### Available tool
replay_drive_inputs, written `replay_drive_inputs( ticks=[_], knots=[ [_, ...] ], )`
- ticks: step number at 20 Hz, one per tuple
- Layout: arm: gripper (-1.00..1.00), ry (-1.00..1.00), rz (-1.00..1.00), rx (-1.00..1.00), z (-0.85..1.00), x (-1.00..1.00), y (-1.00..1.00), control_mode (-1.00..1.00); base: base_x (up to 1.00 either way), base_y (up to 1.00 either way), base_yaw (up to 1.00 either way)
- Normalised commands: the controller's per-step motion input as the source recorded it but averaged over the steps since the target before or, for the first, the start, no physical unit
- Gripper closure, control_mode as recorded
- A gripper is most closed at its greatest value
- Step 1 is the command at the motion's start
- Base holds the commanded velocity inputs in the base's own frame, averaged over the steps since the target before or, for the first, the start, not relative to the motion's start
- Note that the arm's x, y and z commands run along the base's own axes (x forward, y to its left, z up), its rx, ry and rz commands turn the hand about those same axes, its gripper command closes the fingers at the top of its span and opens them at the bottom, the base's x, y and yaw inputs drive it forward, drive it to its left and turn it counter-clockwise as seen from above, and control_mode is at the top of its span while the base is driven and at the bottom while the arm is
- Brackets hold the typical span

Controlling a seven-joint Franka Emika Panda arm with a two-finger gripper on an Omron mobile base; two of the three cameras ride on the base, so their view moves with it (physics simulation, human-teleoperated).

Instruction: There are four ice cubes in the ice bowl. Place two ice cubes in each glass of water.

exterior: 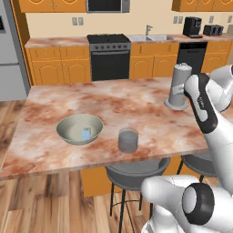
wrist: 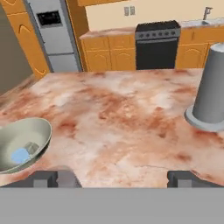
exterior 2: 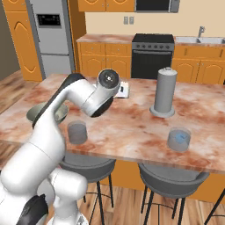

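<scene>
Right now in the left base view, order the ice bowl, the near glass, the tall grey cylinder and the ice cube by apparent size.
1. Ice bowl, widest, though nearer the camera.
2. Tall grey cylinder, farther back, so unsure against the bowl.
3. Glass.
4. Ice cube in the bowl, smallest.

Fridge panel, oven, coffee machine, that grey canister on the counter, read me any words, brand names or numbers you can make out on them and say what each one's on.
No text can be read in any view.
Fridge display panel: pale marks, too blurred to read.
Tall grey canister: plain, no label.
Oven: no readable markings.
Coffee machine: too small to tell.
</scene>
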Motion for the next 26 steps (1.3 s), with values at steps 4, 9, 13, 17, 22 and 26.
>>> replay_drive_inputs(
  ticks=[4, 9, 13, 17, 22, 26],
  knots=[
    [-1.0, 0.31, 0.33, -0.34, 0.15, -0.2, 0.92, -1.0, 0.0, 0.0, 0.0],
    [-1.0, 0.25, 0.26, -0.33, 0.1, -0.18, 0.95, -1.0, 0.0, 0.0, 0.0],
    [-1.0, 0.21, 0.16, -0.27, 0.01, -0.23, 0.86, -1.0, 0.0, 0.0, 0.0],
    [-1.0, 0.05, -0.11, -0.07, -0.04, -0.38, 0.55, -1.0, 0.0, 0.0, 0.0],
    [-1.0, -0.02, -0.33, 0.0, -0.23, -0.37, 0.47, -1.0, 0.0, 0.0, 0.0],
    [-1.0, -0.05, -0.33, 0.0, -0.25, -0.21, 0.54, -1.0, 0.0, 0.0, 0.0]
  ],
)
